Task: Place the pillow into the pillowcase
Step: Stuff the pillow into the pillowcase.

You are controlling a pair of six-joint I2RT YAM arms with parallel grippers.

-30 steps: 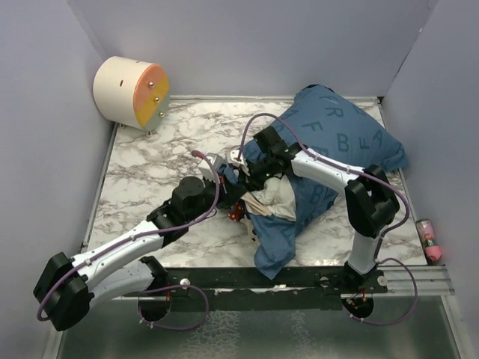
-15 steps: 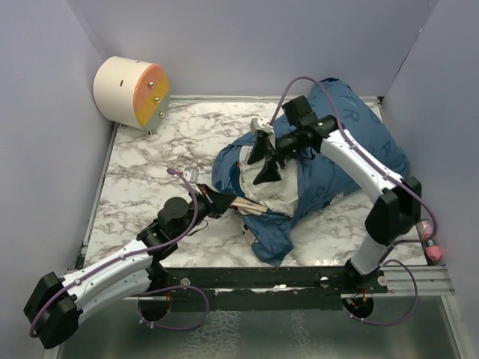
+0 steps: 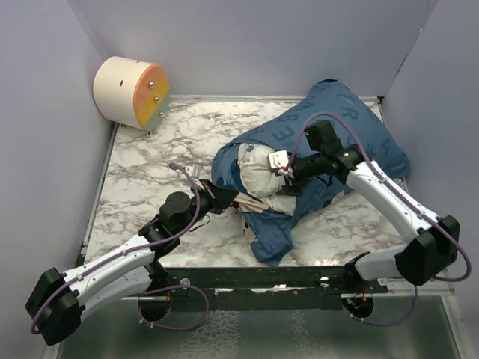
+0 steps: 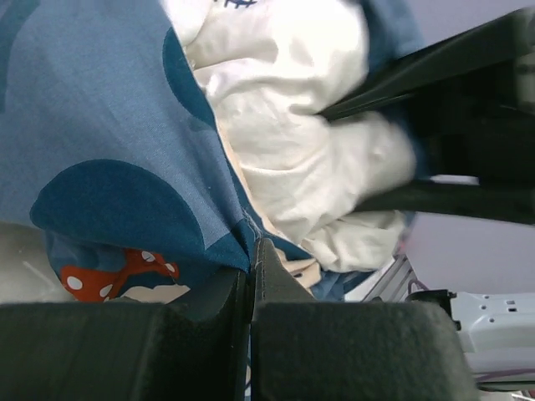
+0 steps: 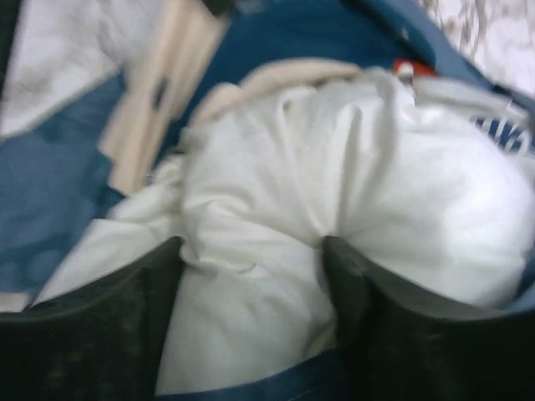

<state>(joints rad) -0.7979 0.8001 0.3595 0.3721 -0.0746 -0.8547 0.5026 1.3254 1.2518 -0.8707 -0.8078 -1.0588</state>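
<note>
The blue pillowcase (image 3: 344,127) lies bunched at the back right of the marble table, its mouth toward the middle. The white pillow (image 3: 258,176) bulges out of that mouth, partly inside the case. My left gripper (image 3: 228,200) is shut on the case's lower edge; the left wrist view shows its jaws (image 4: 251,259) pinching the blue hem, with the pillowcase (image 4: 100,125) and pillow (image 4: 292,142) just beyond. My right gripper (image 3: 278,166) is open and pressed against the pillow's exposed end. In the right wrist view its fingers (image 5: 251,259) straddle a fold of the pillow (image 5: 334,167).
A cream cylinder with an orange face (image 3: 131,91) stands in the back left corner. Bare marble tabletop (image 3: 172,142) stretches between it and the case. A small pink object (image 3: 428,239) lies off the table's right edge. Grey walls close in the left, back and right.
My right gripper opened, swung up over the case and came down onto the pillow's exposed end. The left gripper drew back toward the near left, still holding the case's edge.
</note>
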